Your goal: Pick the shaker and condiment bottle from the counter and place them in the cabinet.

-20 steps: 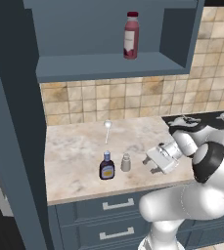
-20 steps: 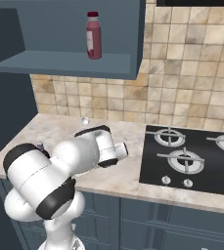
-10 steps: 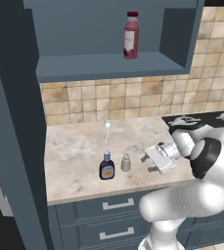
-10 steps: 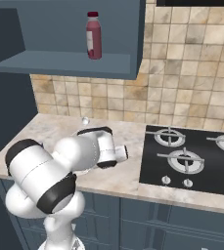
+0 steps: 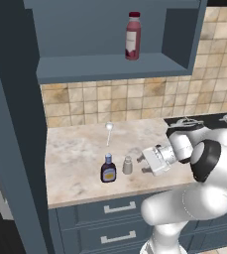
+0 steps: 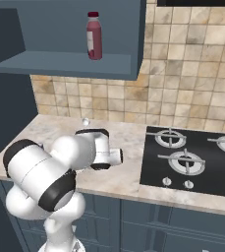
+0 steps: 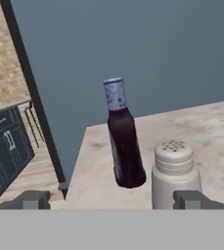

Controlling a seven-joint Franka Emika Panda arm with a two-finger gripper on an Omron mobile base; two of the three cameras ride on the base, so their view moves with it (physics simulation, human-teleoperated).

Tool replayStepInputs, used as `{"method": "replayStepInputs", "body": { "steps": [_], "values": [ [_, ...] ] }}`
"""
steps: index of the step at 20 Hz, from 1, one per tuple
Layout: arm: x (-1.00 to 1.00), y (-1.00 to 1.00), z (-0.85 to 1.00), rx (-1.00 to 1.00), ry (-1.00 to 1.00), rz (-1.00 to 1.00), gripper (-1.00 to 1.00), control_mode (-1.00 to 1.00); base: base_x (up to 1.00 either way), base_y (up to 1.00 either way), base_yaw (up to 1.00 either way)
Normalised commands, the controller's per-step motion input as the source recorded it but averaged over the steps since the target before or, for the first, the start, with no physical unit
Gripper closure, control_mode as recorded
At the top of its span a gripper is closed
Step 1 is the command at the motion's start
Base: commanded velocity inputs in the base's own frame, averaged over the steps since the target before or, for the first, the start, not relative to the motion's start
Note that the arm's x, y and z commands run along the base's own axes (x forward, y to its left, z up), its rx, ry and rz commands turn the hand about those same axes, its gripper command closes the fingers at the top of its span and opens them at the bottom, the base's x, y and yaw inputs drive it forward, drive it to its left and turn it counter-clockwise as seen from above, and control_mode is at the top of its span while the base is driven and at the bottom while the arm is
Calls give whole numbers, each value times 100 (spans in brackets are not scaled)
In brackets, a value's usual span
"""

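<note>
the robot arm point(image 5: 209, 163) has smooth, rounded white shells with glossy black bands at its joints, a thick white column at the bottom, and a boxy white hand carrying the gripper point(image 5: 141, 162) with two small dark grey fingertips point(image 7: 194, 199).

The shaker point(image 7: 174, 173) ahead of the right fingertip is showing pale grey with a lighter dotted cap. The condiment bottle point(image 7: 123, 143) beyond the open jaws is showing dark brown with a blue cap. The counter point(image 5: 80, 151) is showing beige marbling. The cabinet point(image 5: 105, 67) is showing blue-grey, the bottle point(image 5: 132, 36) on its shelf red with a white label.
</note>
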Motion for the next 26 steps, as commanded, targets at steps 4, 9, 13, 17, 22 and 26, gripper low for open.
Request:
{"method": "replayStepInputs", "body": {
  "steps": [4, 9, 13, 17, 22, 26],
  "values": [
    [15, 18, 0, 6, 0, -4, -100, -100, 0, 0, 0],
    [7, 11, -3, 7, 2, -1, -100, -100, 0, 0, 0],
    [1, 3, -2, 6, 4, 0, -100, -100, 0, 0, 0],
    [2, 0, 0, 4, 1, -2, -100, -100, 0, 0, 0],
    [3, 0, 0, 3, 0, -9, -100, -100, 0, 0, 0],
    [2, 1, 0, 0, 0, -10, -100, -100, 0, 0, 0]
  ]
}}
